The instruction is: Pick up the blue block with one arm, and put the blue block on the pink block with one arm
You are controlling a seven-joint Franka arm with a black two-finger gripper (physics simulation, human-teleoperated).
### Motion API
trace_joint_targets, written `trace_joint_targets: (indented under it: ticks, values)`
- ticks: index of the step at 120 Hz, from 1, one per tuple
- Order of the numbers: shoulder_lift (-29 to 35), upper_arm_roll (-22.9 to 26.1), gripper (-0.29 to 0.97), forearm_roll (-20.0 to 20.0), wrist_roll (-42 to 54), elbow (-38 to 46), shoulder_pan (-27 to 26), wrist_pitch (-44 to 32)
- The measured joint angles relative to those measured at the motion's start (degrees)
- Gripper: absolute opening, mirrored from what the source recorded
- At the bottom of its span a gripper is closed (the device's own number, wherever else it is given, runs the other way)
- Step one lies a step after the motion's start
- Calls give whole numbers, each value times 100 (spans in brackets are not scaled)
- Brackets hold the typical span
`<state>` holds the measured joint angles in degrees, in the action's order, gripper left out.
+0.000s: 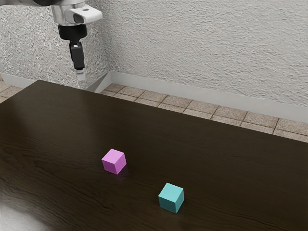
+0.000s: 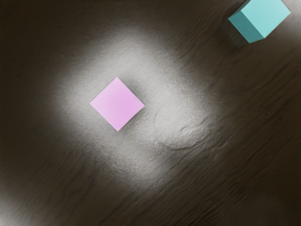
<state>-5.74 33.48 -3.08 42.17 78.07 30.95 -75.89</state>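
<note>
Soft, even light is falling across the dark glossy wooden counter (image 1: 216,154); a pale glare patch is spreading around the matte pink cube (image 2: 117,103).

A dark brown wooden table (image 1: 216,144) with fine grain takes up the foreground. Behind it stands a rough, grey-white plastered wall (image 1: 202,43), which meets a second wall (image 1: 29,43) of the same finish at a corner toward the exterior view's left. A plain pale baseboard (image 1: 192,91) runs along the foot of both. The floor (image 1: 216,113) between table and wall is laid with tan tiles and dark grout. Soft light leaves a pale sheen (image 2: 155,141) on the tabletop.
</note>
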Motion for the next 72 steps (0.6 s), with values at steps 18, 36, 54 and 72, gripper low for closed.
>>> trace_joint_targets:
  ticks: [18, 36, 54, 72]
  values:
    - [0, -8, 68, 6, 20, 8, 8, -2]
    - [2, -9, 68, 1, 36, 9, 7, -3]
    - [813, 235, 68, -22, 50, -610, 373, 106]
    - [232, 909, 68, -58, 422, 284, -433, -104]
